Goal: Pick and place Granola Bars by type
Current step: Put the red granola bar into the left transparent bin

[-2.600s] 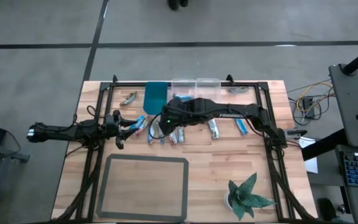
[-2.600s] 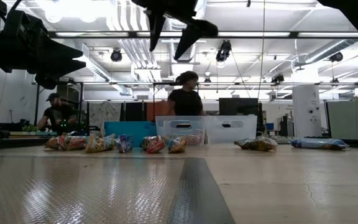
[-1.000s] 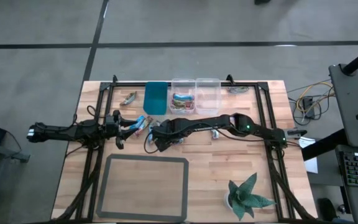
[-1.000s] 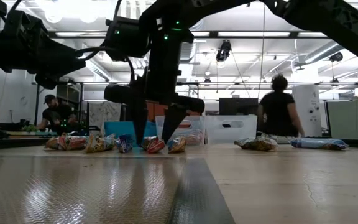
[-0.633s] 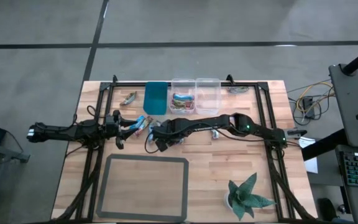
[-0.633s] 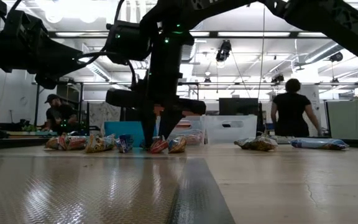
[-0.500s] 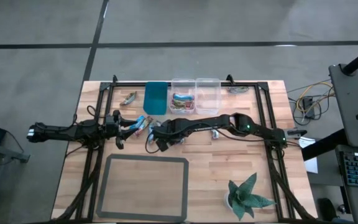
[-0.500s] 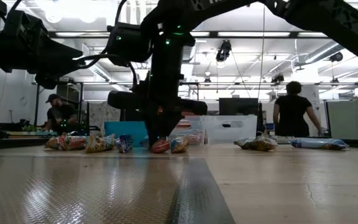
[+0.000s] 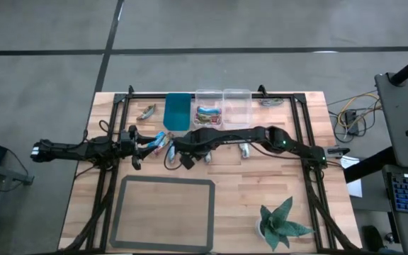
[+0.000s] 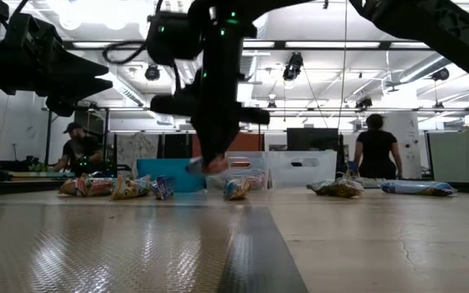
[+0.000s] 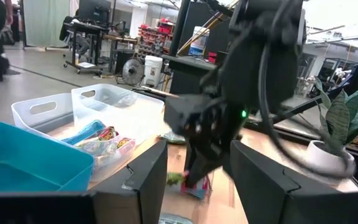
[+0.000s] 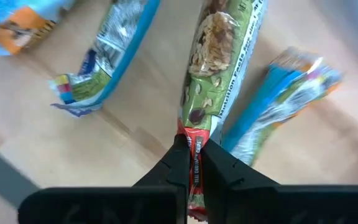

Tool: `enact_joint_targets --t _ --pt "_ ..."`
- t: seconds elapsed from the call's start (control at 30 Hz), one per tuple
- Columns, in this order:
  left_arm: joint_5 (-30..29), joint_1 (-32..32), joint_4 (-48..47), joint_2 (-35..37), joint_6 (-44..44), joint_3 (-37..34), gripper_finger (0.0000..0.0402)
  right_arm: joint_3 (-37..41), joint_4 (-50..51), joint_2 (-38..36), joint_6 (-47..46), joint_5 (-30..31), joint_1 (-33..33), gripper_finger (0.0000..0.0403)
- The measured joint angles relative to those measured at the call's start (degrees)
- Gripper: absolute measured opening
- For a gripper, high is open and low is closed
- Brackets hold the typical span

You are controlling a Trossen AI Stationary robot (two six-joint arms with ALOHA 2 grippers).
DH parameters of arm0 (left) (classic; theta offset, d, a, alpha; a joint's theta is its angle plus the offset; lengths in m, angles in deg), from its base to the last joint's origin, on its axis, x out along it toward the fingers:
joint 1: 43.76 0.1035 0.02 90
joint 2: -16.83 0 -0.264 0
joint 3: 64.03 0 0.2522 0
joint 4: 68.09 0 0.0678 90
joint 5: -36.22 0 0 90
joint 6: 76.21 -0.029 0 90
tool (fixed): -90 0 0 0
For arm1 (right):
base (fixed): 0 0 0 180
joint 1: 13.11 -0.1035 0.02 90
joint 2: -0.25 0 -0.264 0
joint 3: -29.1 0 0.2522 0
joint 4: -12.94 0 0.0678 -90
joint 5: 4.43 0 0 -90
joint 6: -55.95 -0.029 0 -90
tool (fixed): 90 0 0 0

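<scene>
My right gripper (image 10: pixel 210 163) hangs over the middle of the table, shut on a granola bar (image 12: pixel 219 68) with a green wrapper and a red end. More granola bars lie below it in a loose row: blue ones (image 12: pixel 278 106), a green-blue one (image 12: pixel 104 56), and others (image 10: pixel 129 187) to the left. My left gripper (image 9: pixel 151 146) hovers just left of the row, open, with nothing between its fingers (image 11: pixel 148 180). A teal bin (image 9: pixel 178 111) and two clear bins (image 9: pixel 236 106) stand at the far edge; one clear bin (image 9: pixel 209 117) holds bars. My right gripper pinches the bar's red end (image 12: pixel 192 152) between its two fingertips. The fingers come from above, pointing down, and lie in line with the bar. The bar (image 10: pixel 206 167) is lifted clear of the table and reaches out beyond the fingertips.
A grey mat (image 9: pixel 167 212) lies at the near left and a potted plant (image 9: pixel 282 223) at the near right. Single bars lie at the far left (image 9: pixel 147 111) and right of the row (image 9: pixel 244 147). People stand in the room behind the table.
My right gripper stood open on either side of a bar on the table, shut on its end, then rose. The bar has come off the table and now hangs clear above the row.
</scene>
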Motion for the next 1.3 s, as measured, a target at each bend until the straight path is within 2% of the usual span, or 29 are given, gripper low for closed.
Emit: enact_joint_targets --t 0.17,0.33,0.7,0.9,1.07,1.3 --pt "0.0 0.0 0.0 0.0 0.0 0.0 0.0159 -5.0 4.9 -0.4 9.7 -0.9 0.4 0.0011" --pt "0.0 0.0 0.0 0.0 0.0 0.0 0.0159 -4.8 7.8 -3.1 16.7 -3.7 1.8 0.0010" --pt "0.0 0.0 0.0 0.0 0.0 0.0 0.0158 -4.8 10.5 -5.3 33.5 -4.9 8.2 0.0010" --pt "0.0 0.0 0.0 0.0 0.0 0.0 0.0158 -4.8 10.5 -5.3 47.6 -4.5 12.4 0.0010" --pt "0.0 0.0 0.0 0.0 0.0 0.0 0.0159 -4.8 10.5 -5.4 59.1 -1.0 16.1 0.0010" --pt "0.0 0.0 0.0 0.0 0.0 0.0 0.0158 -4.8 8.9 -5.5 69.6 1.5 20.9 0.0010"
